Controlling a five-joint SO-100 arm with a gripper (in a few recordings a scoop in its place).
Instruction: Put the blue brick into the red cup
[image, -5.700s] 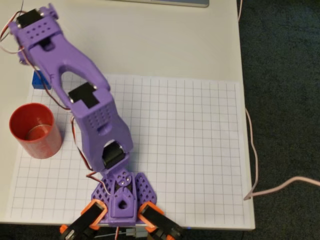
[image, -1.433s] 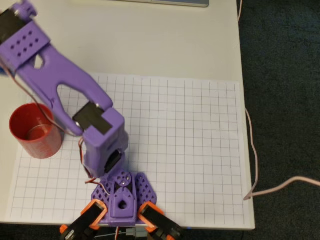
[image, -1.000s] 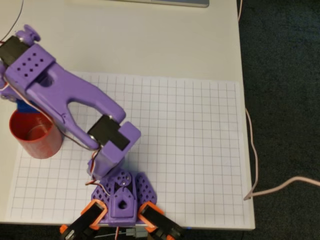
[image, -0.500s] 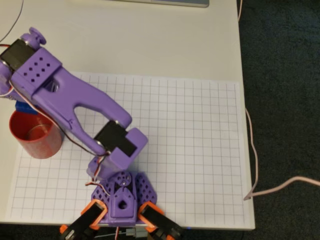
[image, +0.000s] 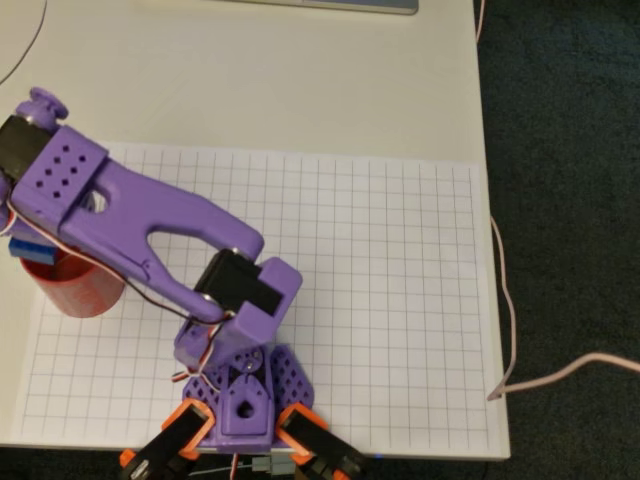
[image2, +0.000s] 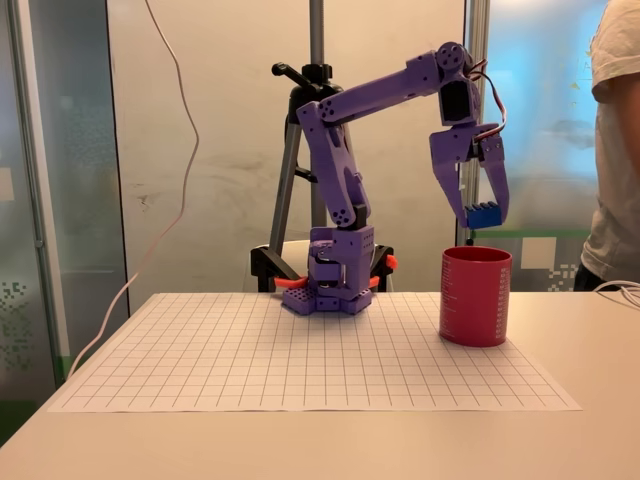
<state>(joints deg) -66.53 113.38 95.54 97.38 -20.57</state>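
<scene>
overhead view: the purple arm reaches from its base near the worktop's near edge toward the left edge, its wrist covering most of the red cup (image: 75, 290), which stands at the left edge of the gridded sheet (image: 380, 280). a sliver of the blue brick (image: 28, 247) shows under the wrist, over the cup's left rim.

fixed view: the end effector (image2: 484, 216) hangs point-down directly above the red cup (image2: 476, 297), its fingers closed on the blue brick (image2: 486, 215), which is clear of the rim with a gap of air below it. the cup stands upright toward the worktop's right edge.

judging by this, pickup and carry are done; what remains is to lower a little if needed and let go so the brick drops inside.
</scene>
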